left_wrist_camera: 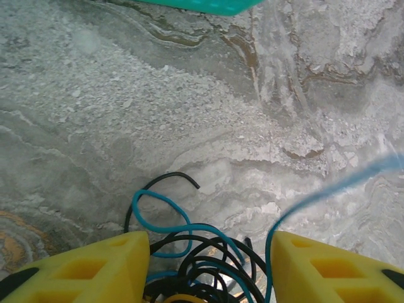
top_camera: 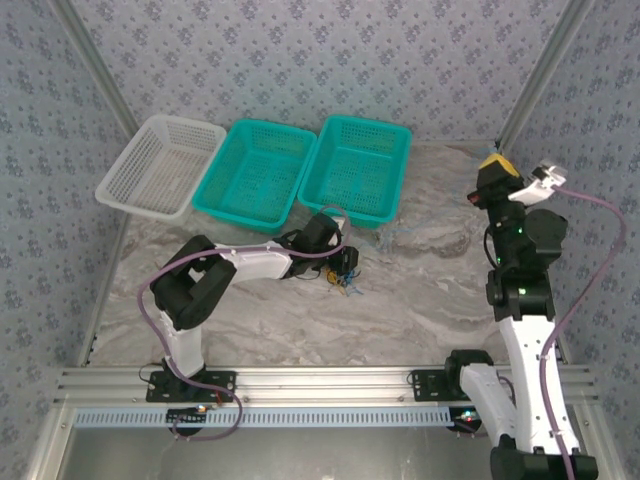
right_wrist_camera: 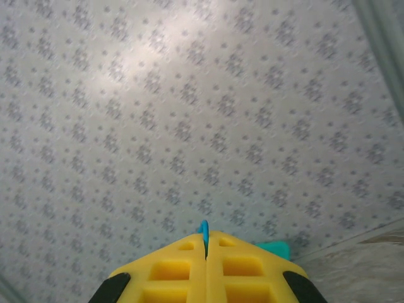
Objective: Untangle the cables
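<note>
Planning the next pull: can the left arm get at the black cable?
Probably yes. The left gripper sits low over the knot, jaws open, and the black cable loops out on the table just ahead of its fingers. The blue cable threads through it, so a clean pinch looks doubtful.

The worktop (top_camera: 420, 300) is a grey-beige slab with a marble pattern, veined in brown and white. Three baskets stand along its far edge, side by side with their rims touching: a white basket (top_camera: 160, 165) on the left, a teal middle basket (top_camera: 255, 168), and a teal right basket (top_camera: 357, 165). In front of the right teal one, near the worktop's middle, lie the cables (top_camera: 345, 283) in a small tangle. The left wrist view shows them (left_wrist_camera: 183, 240) as black and blue loops spilling onto the stone. One blue strand runs off to the right – blurred, and seemingly lifted clear of the surface.
</note>
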